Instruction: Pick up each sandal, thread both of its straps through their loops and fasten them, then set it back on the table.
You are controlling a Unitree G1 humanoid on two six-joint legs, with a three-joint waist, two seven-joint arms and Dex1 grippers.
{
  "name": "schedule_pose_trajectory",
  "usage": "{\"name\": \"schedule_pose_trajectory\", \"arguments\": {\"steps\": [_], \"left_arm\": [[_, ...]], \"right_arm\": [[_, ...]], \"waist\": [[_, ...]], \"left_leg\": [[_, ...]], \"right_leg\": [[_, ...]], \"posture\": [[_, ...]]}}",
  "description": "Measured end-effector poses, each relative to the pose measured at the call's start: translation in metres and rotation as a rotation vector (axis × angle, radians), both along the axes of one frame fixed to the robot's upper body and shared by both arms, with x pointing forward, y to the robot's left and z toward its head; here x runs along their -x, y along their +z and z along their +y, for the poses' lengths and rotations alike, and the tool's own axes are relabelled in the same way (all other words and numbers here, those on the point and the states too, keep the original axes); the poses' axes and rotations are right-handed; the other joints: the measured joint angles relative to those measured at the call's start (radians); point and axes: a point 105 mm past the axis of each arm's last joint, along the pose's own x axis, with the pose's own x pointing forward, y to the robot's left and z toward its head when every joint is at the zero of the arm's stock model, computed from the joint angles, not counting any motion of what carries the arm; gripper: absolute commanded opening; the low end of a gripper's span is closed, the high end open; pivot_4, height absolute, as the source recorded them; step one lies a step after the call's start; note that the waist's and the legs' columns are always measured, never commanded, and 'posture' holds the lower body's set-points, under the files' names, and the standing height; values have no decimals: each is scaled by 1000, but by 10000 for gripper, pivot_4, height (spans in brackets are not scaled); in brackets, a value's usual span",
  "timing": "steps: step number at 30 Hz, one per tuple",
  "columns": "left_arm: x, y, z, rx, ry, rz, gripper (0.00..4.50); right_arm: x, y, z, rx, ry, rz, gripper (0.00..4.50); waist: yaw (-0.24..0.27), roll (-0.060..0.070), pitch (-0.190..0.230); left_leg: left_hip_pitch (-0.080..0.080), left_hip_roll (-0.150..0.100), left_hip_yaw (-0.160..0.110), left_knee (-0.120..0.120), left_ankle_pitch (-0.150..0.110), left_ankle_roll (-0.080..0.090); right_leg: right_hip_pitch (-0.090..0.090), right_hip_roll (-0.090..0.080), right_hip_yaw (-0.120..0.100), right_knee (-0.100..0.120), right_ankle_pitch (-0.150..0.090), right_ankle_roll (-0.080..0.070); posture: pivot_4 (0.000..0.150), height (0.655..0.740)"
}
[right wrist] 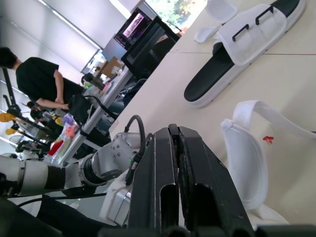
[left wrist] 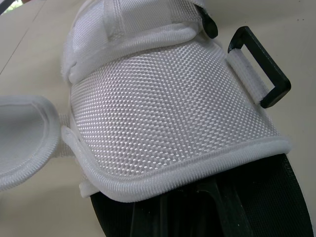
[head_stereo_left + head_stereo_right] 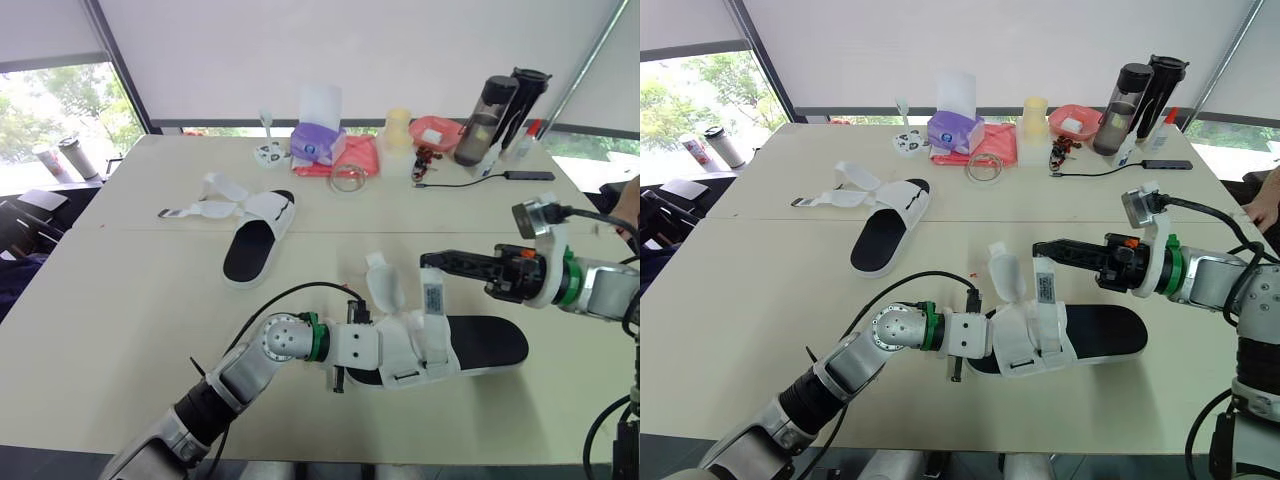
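Observation:
The near sandal [image 3: 470, 345], black sole and white upper, lies at the table's front. My left gripper [image 3: 358, 356] is shut on its toe end, under the white upper [image 2: 168, 108] with its black loop [image 2: 261, 69]. Two loose straps stand up from it: a rounded one [image 3: 382, 285] and a labelled one [image 3: 434, 300]. My right gripper [image 3: 428, 260] holds up the labelled strap by its top end, pointing left, its fingers [image 1: 173, 168] shut on it. The second sandal [image 3: 258, 236] lies farther back on the left, its straps [image 3: 200, 208] spread open.
Along the far edge stand a purple tissue box [image 3: 318, 140], a pink cloth [image 3: 355, 160], a clear tape roll [image 3: 348, 177], a yellow cup [image 3: 398, 125], a pink bowl [image 3: 437, 130], two dark bottles [image 3: 490, 118] and a cable [image 3: 470, 184]. A person's hand [image 3: 630, 200] shows at the right edge.

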Motion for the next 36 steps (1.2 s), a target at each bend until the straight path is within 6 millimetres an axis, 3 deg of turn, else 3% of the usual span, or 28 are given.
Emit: {"name": "schedule_pose_trajectory", "arguments": {"steps": [12, 31, 36], "left_arm": [[-1, 0, 0, 3, 8, -3, 0], [-1, 1, 0, 14, 28, -4, 0], [-1, 0, 0, 16, 34, -3, 0]], "right_arm": [[-37, -30, -2, 71, -126, 38, 698], [-57, -81, -8, 309, -173, 117, 698], [-57, -87, -6, 360, -153, 110, 698]], "waist": [[-2, 0, 0], [-3, 0, 0], [-3, 0, 0]], "left_leg": [[1, 0, 0, 0, 0, 0], [2, 0, 1, 0, 0, 0], [4, 0, 1, 0, 0, 0]], "right_leg": [[-1, 0, 0, 1, 0, 0], [0, 1, 0, 2, 0, 0], [1, 1, 0, 2, 0, 0]], "posture": [[1500, 7400], [1500, 7400], [1500, 7400]]}}
